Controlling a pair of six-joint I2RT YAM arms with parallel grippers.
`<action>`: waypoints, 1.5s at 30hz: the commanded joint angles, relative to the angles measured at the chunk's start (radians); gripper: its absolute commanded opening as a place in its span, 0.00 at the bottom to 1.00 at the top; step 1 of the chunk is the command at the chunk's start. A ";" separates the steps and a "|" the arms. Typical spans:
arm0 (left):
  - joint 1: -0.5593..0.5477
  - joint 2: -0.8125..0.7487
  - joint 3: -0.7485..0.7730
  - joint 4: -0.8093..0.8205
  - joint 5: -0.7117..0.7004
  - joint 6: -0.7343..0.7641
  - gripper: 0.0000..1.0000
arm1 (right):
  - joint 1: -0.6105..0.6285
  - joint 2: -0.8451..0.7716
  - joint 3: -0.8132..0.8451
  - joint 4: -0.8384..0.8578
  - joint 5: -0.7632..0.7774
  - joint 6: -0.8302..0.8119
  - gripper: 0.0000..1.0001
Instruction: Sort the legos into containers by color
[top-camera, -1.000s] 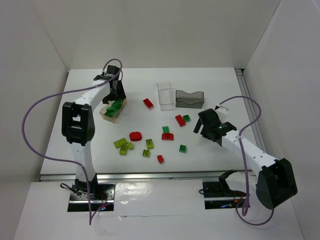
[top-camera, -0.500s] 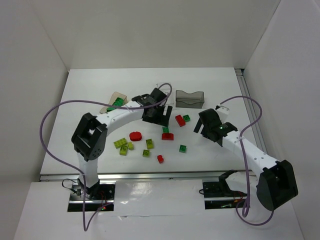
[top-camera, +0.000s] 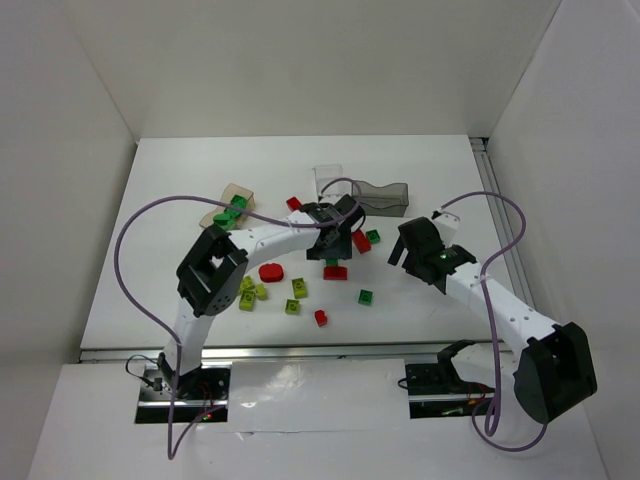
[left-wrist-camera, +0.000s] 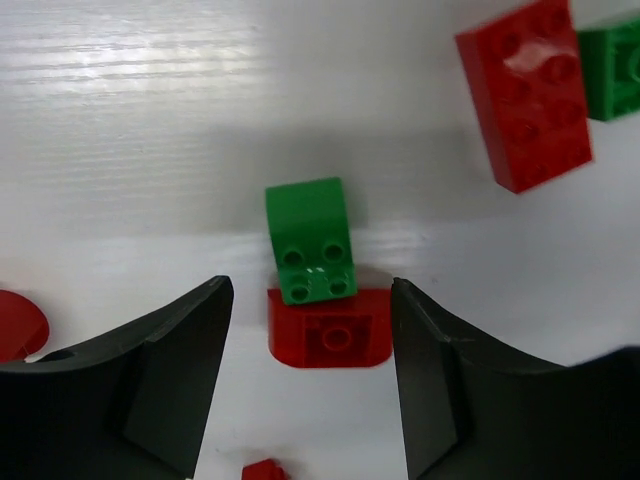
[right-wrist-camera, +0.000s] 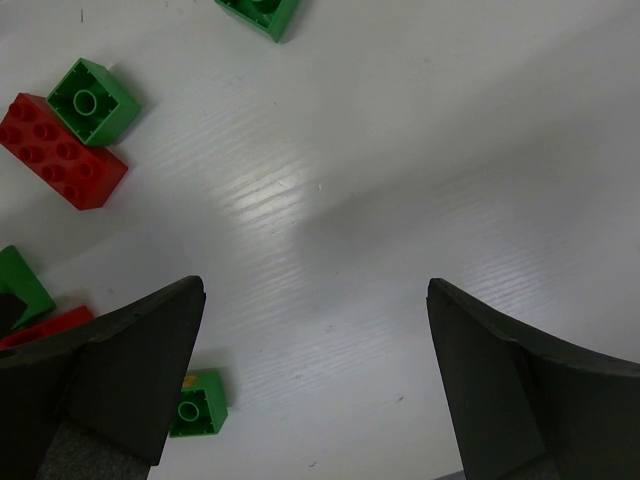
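Observation:
My left gripper (top-camera: 334, 243) hovers open over the middle of the table. In the left wrist view its jaws (left-wrist-camera: 311, 290) straddle a red rounded lego (left-wrist-camera: 330, 338) and a dark green lego (left-wrist-camera: 309, 240) touching it, with a gap on each side. A red long lego (left-wrist-camera: 527, 93) and a green one (left-wrist-camera: 612, 70) lie just beyond. The tan container (top-camera: 228, 206) at the left holds green legos. The clear container (top-camera: 328, 180) and the dark grey container (top-camera: 383, 197) stand at the back. My right gripper (top-camera: 408, 246) is open over bare table (right-wrist-camera: 315, 290).
Lime legos (top-camera: 243, 290) and a red round piece (top-camera: 271, 271) lie at the front left. A green lego (top-camera: 366, 296) and a small red one (top-camera: 320, 317) sit nearer the front edge. A red lego (top-camera: 294, 204) lies between the tan and clear containers.
My left arm swung right from the tan container to the middle of the table, over the red and green pair, and its jaws have narrowed. The right arm stayed still.

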 joint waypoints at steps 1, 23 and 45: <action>0.009 0.037 0.035 -0.046 -0.088 -0.078 0.73 | 0.009 -0.024 0.010 -0.007 0.031 0.006 1.00; 0.266 -0.132 0.111 -0.128 -0.204 0.044 0.30 | 0.009 -0.024 0.001 0.002 0.031 -0.003 1.00; 0.468 -0.070 0.201 -0.168 -0.250 0.098 0.86 | 0.009 -0.004 0.019 0.002 0.031 -0.003 1.00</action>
